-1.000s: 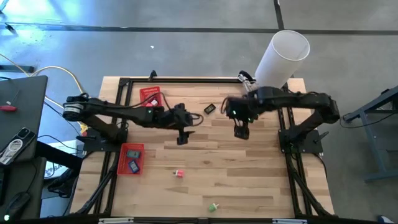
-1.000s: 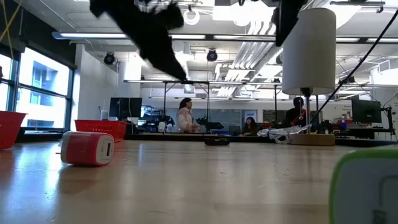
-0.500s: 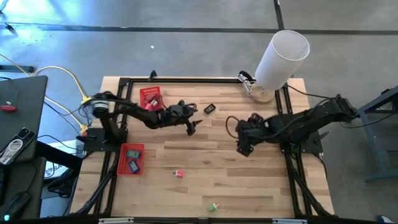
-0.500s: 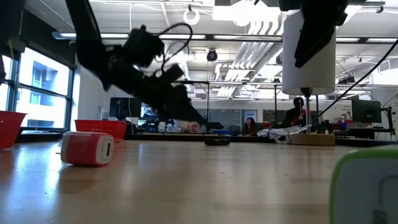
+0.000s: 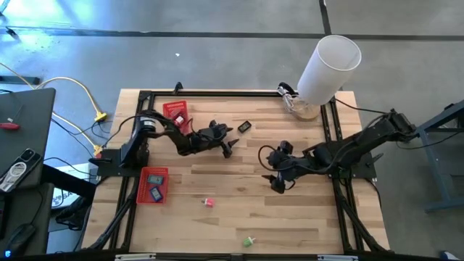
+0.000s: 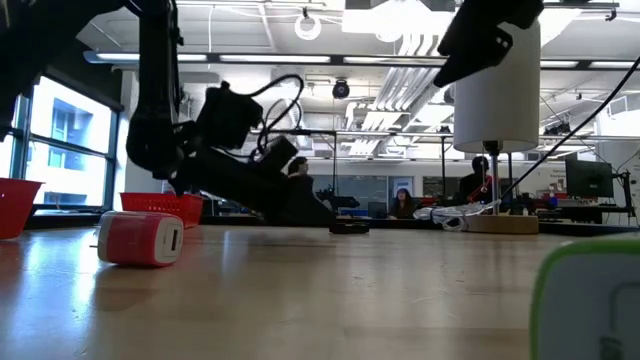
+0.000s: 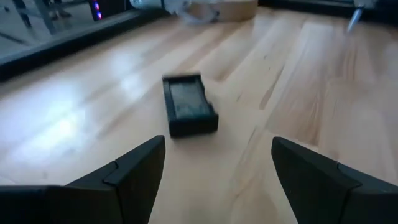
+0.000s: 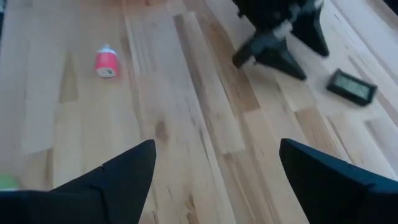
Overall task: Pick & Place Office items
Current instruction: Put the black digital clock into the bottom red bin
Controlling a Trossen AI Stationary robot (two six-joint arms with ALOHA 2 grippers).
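So the big white cylinder (image 5: 328, 67) stands off at the far corner, well behind the right gripper (image 5: 278, 183), probably parked there just to stay out of the work area. Two red mesh baskets sit on the left arm's side: the far basket (image 5: 175, 112) is behind the left gripper (image 5: 227, 147), and the near basket (image 5: 152, 185) is well off to its side with a couple of small pieces already in it, so I'd guess that's the drop-off spot.

The left gripper is low over the wood table (image 5: 304, 217), fingers spread wide with nothing between them, and the black clip-like item (image 7: 188, 104) lies flat just ahead of it, lined up between the fingers. Looks like it's set up to go for that one.

The right gripper is also spread open and empty, hovering near the middle. The small red-and-pink item (image 5: 209, 202) is well apart from it, and the green one (image 5: 249, 241) is farther still, at the near edge.

No brands or readable writing anywhere; too small to tell.
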